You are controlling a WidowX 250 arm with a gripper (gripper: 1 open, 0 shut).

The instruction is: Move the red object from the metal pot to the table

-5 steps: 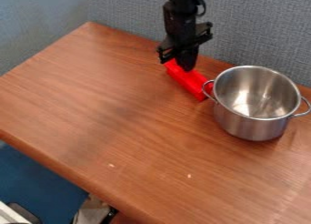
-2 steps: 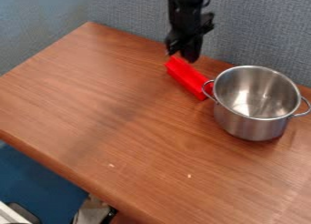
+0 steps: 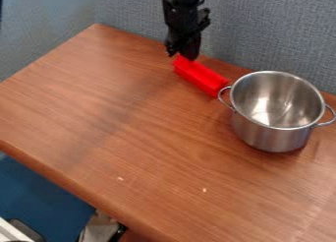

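— On the worktop (image 3: 118,118), the red block (image 3: 201,77) lies flat, just beside the metal pot (image 3: 274,110), which looks empty.

— And the end effector (image 3: 179,49)?

— Holding the block by its far end. If it sinks or swings toward the pot, it could push the block against the pot.

From my feed, the arm (image 3: 184,10) is cut off by the top edge, so I see only its lower end. The gripper (image 3: 179,51) is too small and dark for me to read its jaws. The table (image 3: 118,128) runs out past the right edge.
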